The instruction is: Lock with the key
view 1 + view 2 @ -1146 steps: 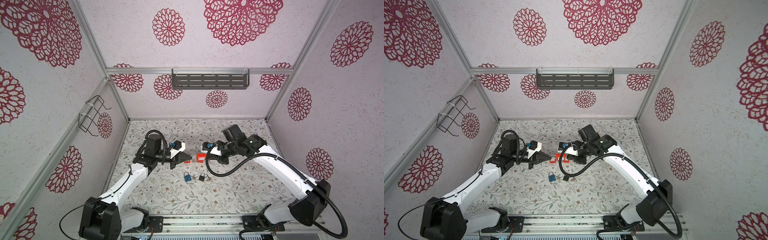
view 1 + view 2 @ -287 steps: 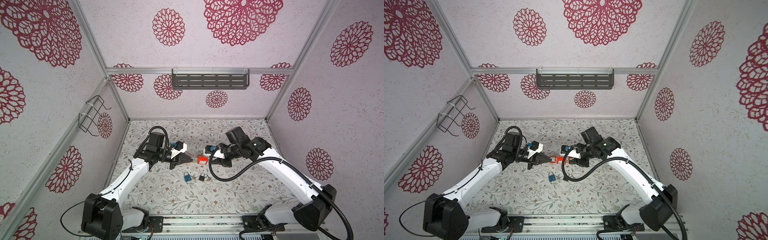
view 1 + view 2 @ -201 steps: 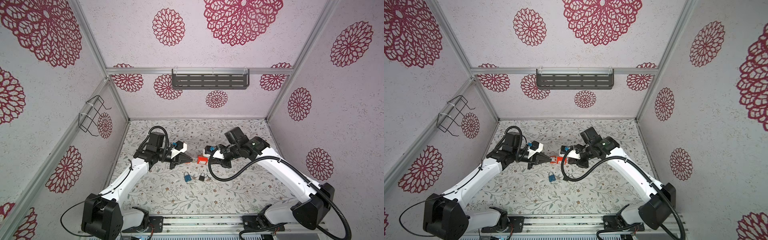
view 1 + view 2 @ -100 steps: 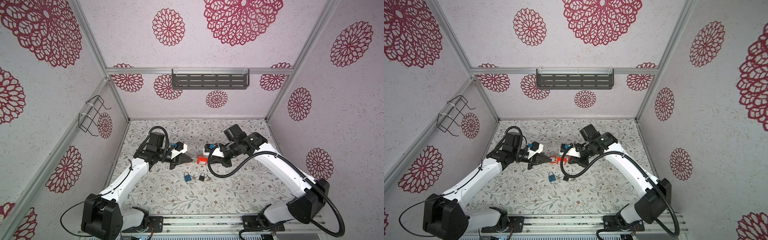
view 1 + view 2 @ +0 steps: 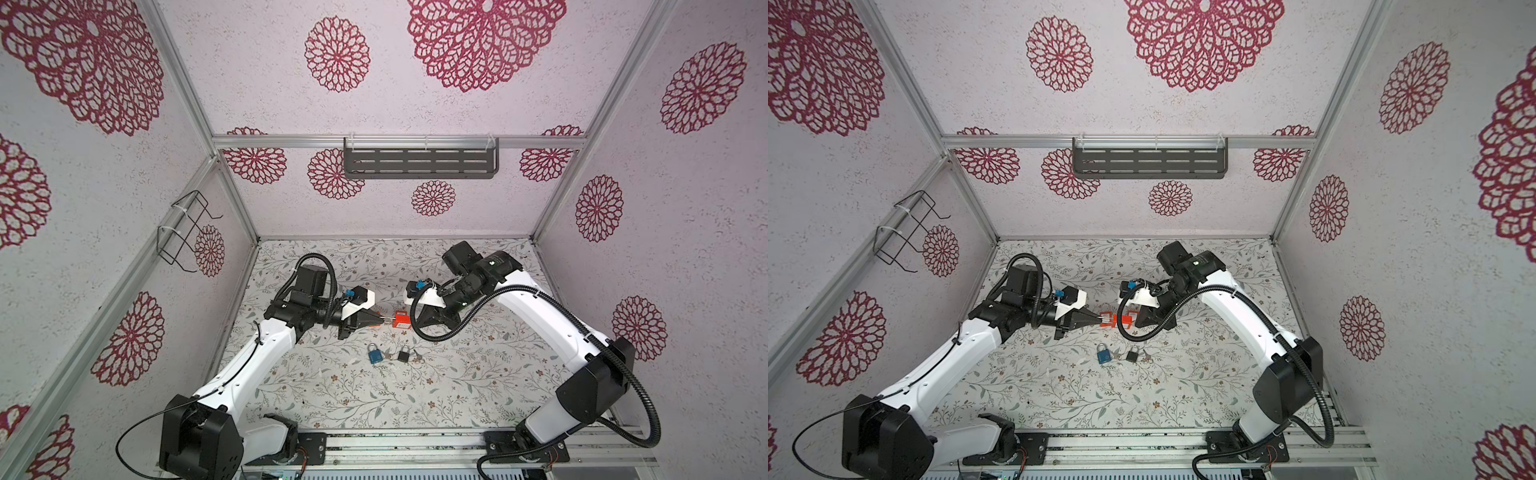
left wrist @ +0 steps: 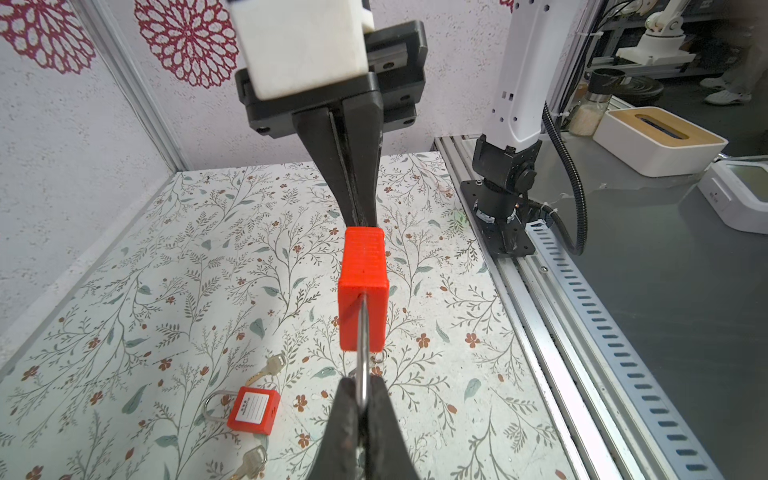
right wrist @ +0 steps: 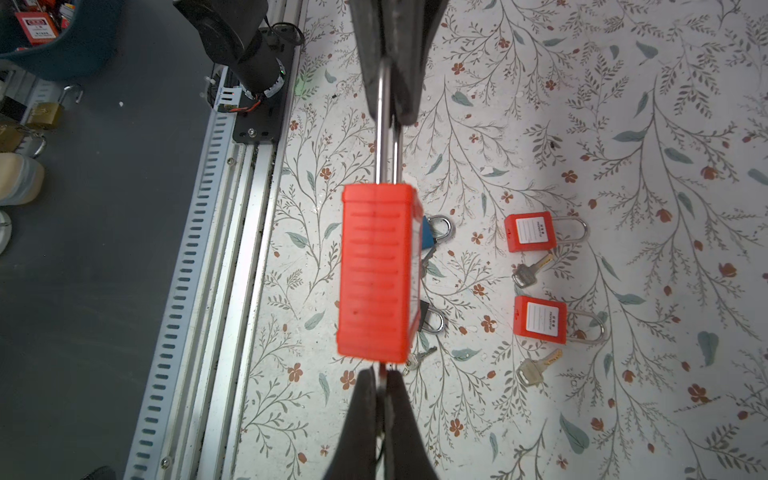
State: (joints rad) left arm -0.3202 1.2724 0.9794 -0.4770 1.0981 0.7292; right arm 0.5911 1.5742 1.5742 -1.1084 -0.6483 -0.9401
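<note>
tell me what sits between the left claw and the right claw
The red padlock fills the gap: the left claw pinches its shackle, the right claw is shut on the key at its base. Both wrist views show it.

Both top views look down from overhead at the whole counter [image 5: 332,395]. Both wrist views closely face the red padlock [image 6: 363,286] from opposite ends.

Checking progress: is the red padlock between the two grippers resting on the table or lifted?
Lifted. The red padlock hangs clear of the table, its shackle pinched by the left gripper.
</note>
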